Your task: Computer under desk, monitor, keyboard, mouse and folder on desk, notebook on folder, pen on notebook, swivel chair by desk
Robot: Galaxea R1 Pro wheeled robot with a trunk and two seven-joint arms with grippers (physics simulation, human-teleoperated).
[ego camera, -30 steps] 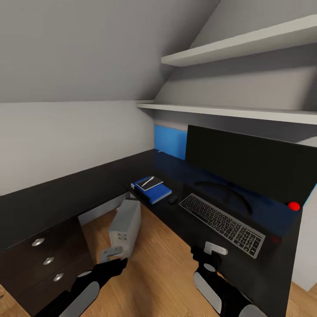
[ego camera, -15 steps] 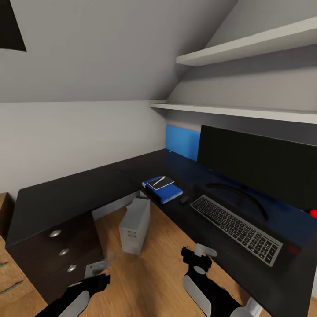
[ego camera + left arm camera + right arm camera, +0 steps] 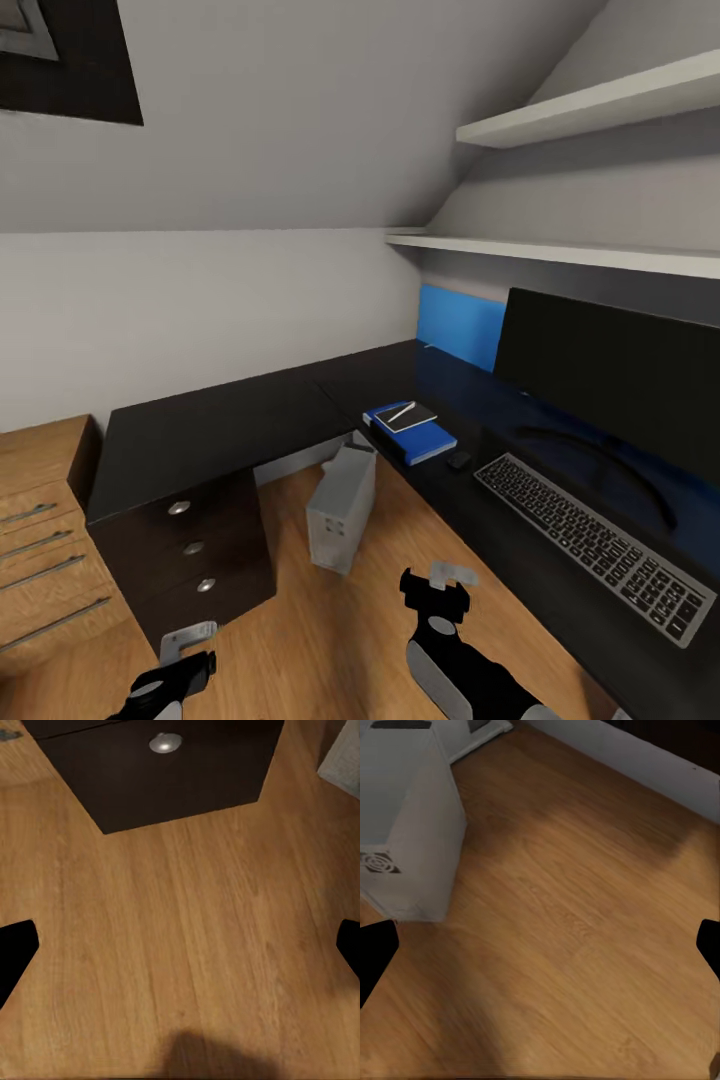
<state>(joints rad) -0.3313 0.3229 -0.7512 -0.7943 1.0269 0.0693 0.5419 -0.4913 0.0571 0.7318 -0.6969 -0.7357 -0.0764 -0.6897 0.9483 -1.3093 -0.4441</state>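
The black L-shaped desk [image 3: 230, 425] carries the monitor [image 3: 610, 375] at the right with the keyboard [image 3: 590, 540] in front of it. Left of the keyboard lies the small black mouse [image 3: 459, 460]. Beside the mouse is the blue folder [image 3: 428, 443], with the dark notebook [image 3: 412, 418] and the pen [image 3: 402, 411] stacked on it. The grey computer [image 3: 342, 505] [image 3: 405, 832] stands on the floor in the desk's inner corner. My left gripper [image 3: 185, 645] [image 3: 180, 952] and right gripper [image 3: 440, 585] [image 3: 540, 952] hang open and empty over bare floor. The swivel chair is out of view.
The desk's dark drawer unit [image 3: 190, 545] [image 3: 172, 772] with round knobs stands just ahead of my left gripper. Light oak drawers [image 3: 40, 530] are at the far left. Two white shelves [image 3: 560, 255] run above the monitor. A skylight [image 3: 60, 60] sits in the sloped wall.
The camera has swung left, so everything has slid right in the picture and the oak drawers and skylight have come into view. My left gripper was close to the computer and now is well apart from it.
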